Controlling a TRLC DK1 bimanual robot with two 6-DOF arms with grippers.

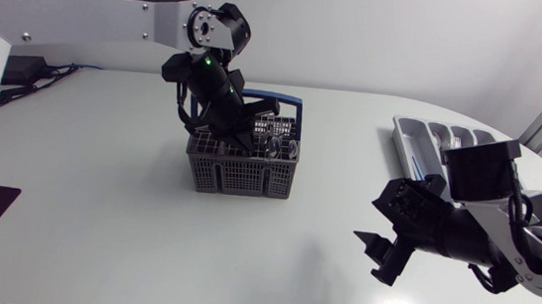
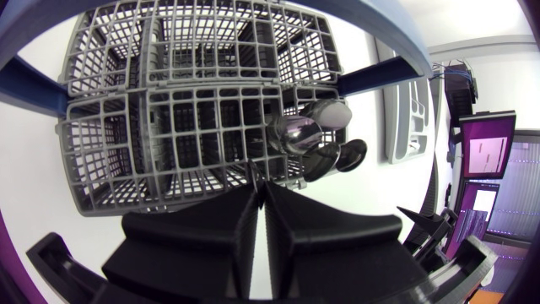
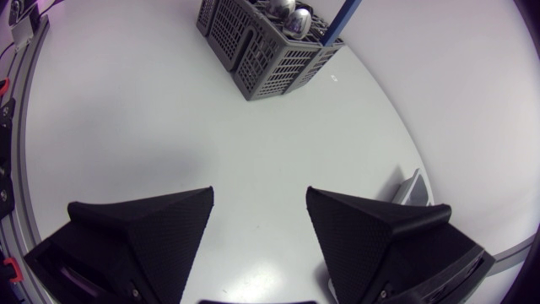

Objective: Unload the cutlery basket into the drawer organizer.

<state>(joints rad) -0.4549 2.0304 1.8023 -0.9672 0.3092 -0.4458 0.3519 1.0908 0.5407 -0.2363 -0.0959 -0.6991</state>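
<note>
The cutlery basket (image 1: 241, 169) stood on the bench (image 1: 96, 205) with the left tool (image 2: 260, 196) just above it; the right arm (image 1: 482, 237) partly hid the drawer organizer (image 1: 427, 135). Only the left wrist view showed it pressed together near what seemed spoons (image 2: 297, 135); the right tool (image 3: 257, 224) hung spread.

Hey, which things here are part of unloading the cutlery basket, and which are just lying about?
For the job: cutlery basket, spoons in it, drawer organizer.
Lying about: black box with cables at the far left.
</note>
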